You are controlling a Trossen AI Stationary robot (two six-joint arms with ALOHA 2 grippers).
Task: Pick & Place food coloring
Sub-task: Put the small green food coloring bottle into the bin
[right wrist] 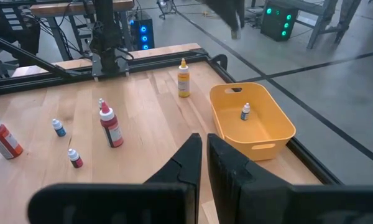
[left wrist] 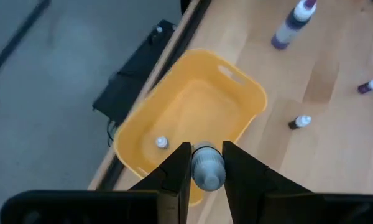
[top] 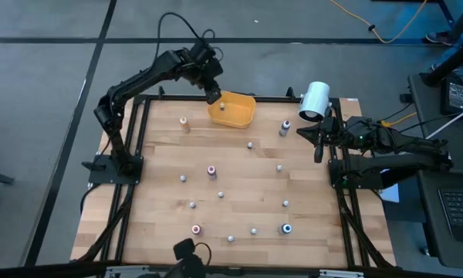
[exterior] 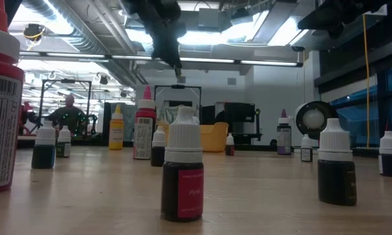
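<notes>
**A:** Where does your carry stand?

**B:** You're at the drop. Your left gripper hangs over the near wall of the rounded orange plastic bowl at the table's far edge, its two dark fingers clamped on a tiny bottle with a ribbed grey cap. One small white-capped bottle already lies on the bowl's smooth floor.

**A:** And the next move?

**B:** My judgement: ease a little further inward so the held bottle sits over the bowl's hollow and not its rim, then part the fingers. The bowl looks light and slick, so a bottle striking the lip could bounce out.

**A:** The other arm?

**B:** Your right gripper waits at the table's right edge beside the big white cylinder, fingers pressed together on nothing.

**A:** What's left?

**B:** Plenty. Small dark glossy bottles stand scattered, well apart, across the pale wooden slatted tabletop, with a few taller squeeze bottles, such as the purple-topped one near the bowl.
</notes>
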